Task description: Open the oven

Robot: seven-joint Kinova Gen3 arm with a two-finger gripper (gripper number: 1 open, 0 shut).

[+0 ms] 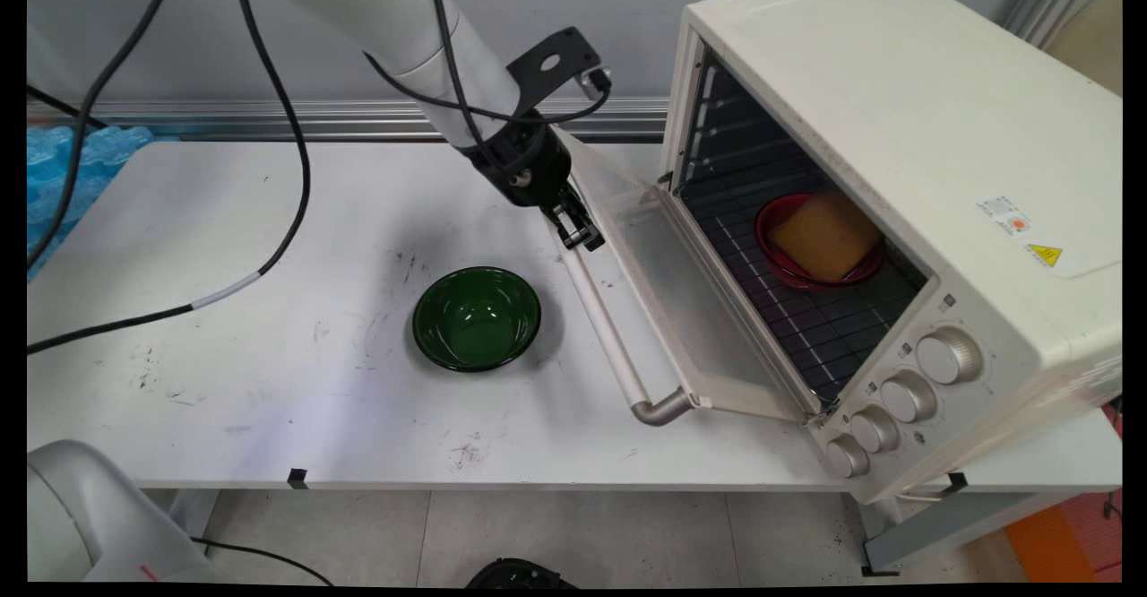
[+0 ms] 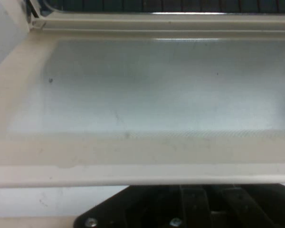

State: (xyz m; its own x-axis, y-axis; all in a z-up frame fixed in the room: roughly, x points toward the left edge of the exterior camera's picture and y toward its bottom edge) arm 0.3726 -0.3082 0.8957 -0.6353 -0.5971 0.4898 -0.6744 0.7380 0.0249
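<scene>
My gripper (image 1: 581,231) is down at the far end of the white bar handle (image 1: 611,333) of the toaster oven's door (image 1: 690,292), touching or right against the bar. The door is folded partly down, and the cream oven (image 1: 896,122) stands open at the table's right. On the rack inside, a red bowl (image 1: 787,267) holds a yellow-brown block (image 1: 824,235). An empty dark green bowl (image 1: 477,317) sits on the table just left of the handle. In the hand view the door's glass pane (image 2: 147,90) fills the picture, and its cream frame edge crosses above my black linkage (image 2: 194,211).
The oven's knobs (image 1: 907,395) face left and toward the table's front edge. Black cables (image 1: 287,176) hang from the arm over the table's left half. Blue bubble wrap (image 1: 63,176) lies off the far left edge. The wall runs close behind the table.
</scene>
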